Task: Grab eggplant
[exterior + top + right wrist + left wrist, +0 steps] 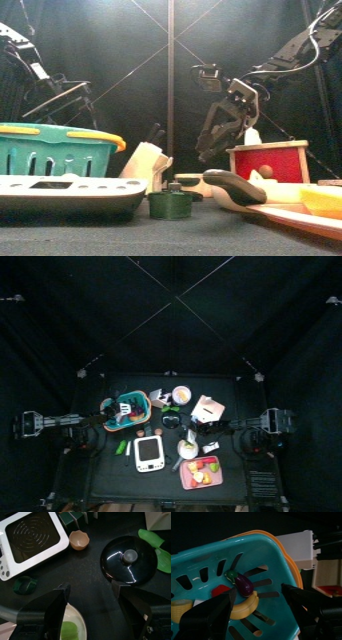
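Observation:
The eggplant (pixel 243 585), small and purple with a green stem, lies inside the teal basket (pixel 211 559), which has an orange rim. Beside it lie a yellow banana (pixel 246 607) and a red piece (pixel 221 590). My left gripper (pixel 261 612) hangs just above the basket's contents, open, with one jaw on each side of the eggplant and banana and nothing between them. In the top view the basket (pixel 130 399) sits at the table's left, with the left arm over it. My right gripper (pixel 93 612) is open above the tabletop on the right side, holding nothing.
A white toy stove, a brown cup (pixel 79 540), a black pot lid (pixel 130 559), a dark green cup (pixel 25 585) and green vegetables (pixel 155 543) lie below the right arm. A red-and-white box (pixel 267 160) and a pink tray (pixel 201 471) stand at the right.

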